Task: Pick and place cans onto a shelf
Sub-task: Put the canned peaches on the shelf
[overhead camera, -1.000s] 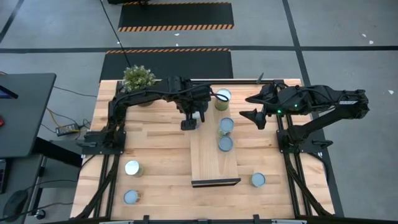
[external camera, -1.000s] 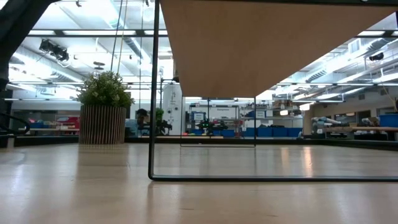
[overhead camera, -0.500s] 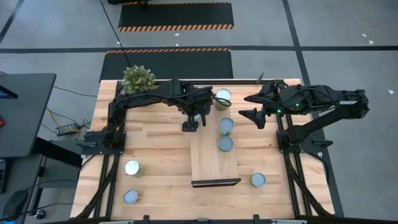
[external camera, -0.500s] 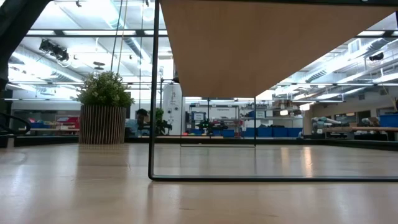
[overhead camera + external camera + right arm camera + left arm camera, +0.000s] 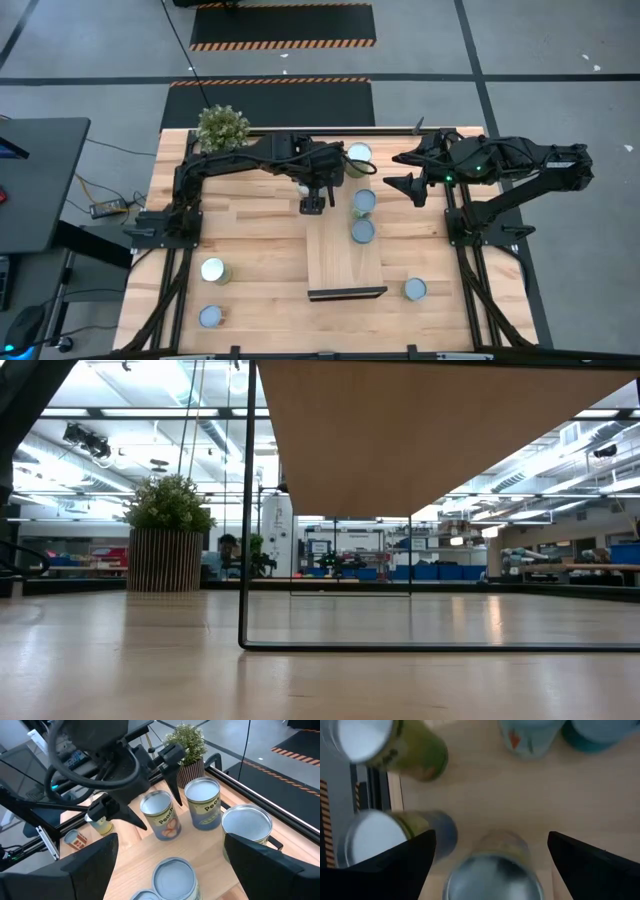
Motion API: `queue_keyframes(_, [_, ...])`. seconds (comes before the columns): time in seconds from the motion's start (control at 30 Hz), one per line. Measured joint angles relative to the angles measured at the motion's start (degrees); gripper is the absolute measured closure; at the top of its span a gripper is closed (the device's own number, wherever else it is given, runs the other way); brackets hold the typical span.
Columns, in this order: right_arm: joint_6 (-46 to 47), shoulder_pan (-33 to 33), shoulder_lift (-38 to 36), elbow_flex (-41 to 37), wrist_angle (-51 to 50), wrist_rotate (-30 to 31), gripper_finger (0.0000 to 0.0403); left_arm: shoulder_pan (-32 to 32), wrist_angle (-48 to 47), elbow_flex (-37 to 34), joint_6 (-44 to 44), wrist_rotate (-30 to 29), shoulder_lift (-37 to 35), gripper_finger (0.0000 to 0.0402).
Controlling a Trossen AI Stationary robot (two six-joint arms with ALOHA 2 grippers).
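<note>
The shelf [image 5: 340, 262] is a light-wood plank running down the table's middle. Three cans [image 5: 359, 155] [image 5: 364, 201] [image 5: 362, 231] line its far right side. My left gripper [image 5: 313, 205] hovers open over the shelf's far end, its fingers [image 5: 405, 862] either side of a silvery can [image 5: 492, 872] just below; I cannot tell if they touch it. The right wrist view shows that peach-labelled can [image 5: 160, 815] upright on the plank. My right gripper [image 5: 405, 186] waits open, right of the shelf, with nothing in it. More cans [image 5: 212, 270] [image 5: 210, 317] [image 5: 415, 289] stand on the table.
A potted plant [image 5: 222, 124] stands at the table's far left corner. In the low view, the shelf's underside [image 5: 430, 440], its thin black metal frame [image 5: 244, 510] and the plant [image 5: 168, 545] show.
My left gripper has shifted slightly right and towards the near side over the shelf's far end, staying open. The right arm and the cans have not moved.
</note>
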Motion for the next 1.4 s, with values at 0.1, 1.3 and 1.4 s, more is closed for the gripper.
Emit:
queue_keyframes(0.1, [0.0, 0.0, 0.0, 0.0, 0.0, 0.0, 0.0030, -1.0, 2.8, 0.0, -0.1, 0.0, 0.0, 0.0013])
queue_keyframes(1.3, [1.5, 0.0, 0.0, 0.0, 0.9, -2.5, 0.0030, -2.1, 0.3, -26.3, -20.4, -17.5, -13.9, 0.0013])
queue_keyframes(1.4, [1.7, 0.0, 0.0, 0.0, 0.9, -2.5, 0.0030, -2.3, 3.5, -26.3, -20.4, -19.8, -13.9, 0.0013])
